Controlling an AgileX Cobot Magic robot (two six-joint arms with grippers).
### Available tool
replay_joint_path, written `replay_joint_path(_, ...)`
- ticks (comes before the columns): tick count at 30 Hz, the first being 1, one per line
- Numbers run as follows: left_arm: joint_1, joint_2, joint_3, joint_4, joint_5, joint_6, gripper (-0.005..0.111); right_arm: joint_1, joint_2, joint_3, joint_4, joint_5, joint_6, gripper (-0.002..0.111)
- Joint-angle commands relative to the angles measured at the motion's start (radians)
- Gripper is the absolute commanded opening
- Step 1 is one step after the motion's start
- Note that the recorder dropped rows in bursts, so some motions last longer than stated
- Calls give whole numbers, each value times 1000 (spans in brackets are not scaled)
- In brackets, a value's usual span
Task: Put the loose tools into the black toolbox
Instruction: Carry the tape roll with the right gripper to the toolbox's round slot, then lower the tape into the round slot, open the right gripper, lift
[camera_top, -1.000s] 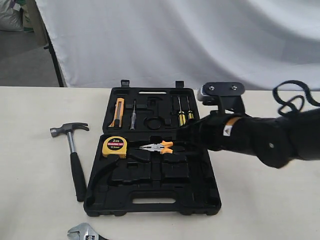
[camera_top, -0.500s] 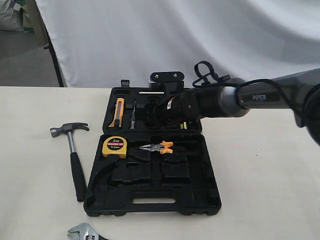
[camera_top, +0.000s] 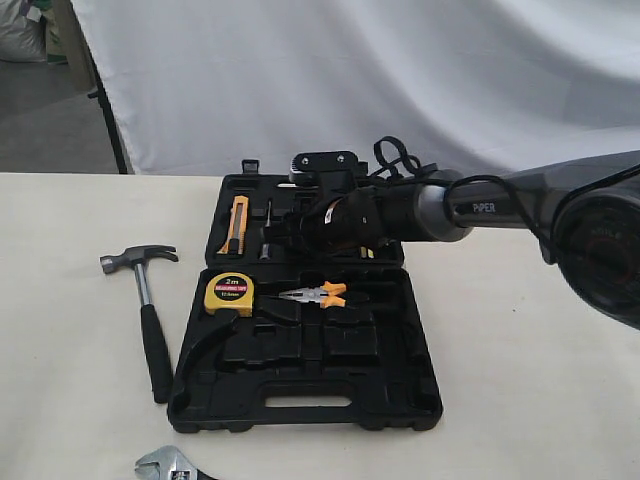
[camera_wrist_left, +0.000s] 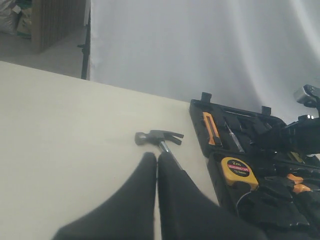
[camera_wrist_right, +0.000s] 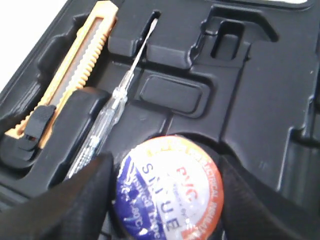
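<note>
The black toolbox lies open mid-table. My right gripper reaches across over its far half. In the right wrist view this gripper is shut on the tape roll, its colourful label facing the camera, right above a round recess; whether the roll is seated there cannot be told. The claw hammer lies on the table left of the case. The silver wrench shows at the front edge. My left gripper is shut and empty, held well back from the hammer; the exterior view does not show it.
Inside the case sit a yellow tape measure, orange-handled pliers, an orange utility knife and a tester screwdriver. A white cloth backdrop hangs behind the table.
My right arm swung left from the case's right side to over its far half, carrying the tape roll down toward the round recess. Hammer and wrench have not moved.
</note>
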Motion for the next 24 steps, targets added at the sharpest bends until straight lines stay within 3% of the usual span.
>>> replay_joint_path(1,25,-3,-3,4,-7,-5,1,-19,6,-6,-3,-30,-13,0)
replay_joint_path(13,25,-3,-3,4,-7,-5,1,-9,22,-6,-3,-9,-25,1)
replay_joint_path(16,25,-3,-3,4,-7,-5,1,-12,22,-6,-10,9,-25,17)
replay_joint_path(20,25,-3,-3,4,-7,-5,1,-12,22,-6,-7,9,-16,46)
replay_joint_path(24,25,-3,-3,4,-7,-5,1,-10,12,-6,-7,5,-8,66)
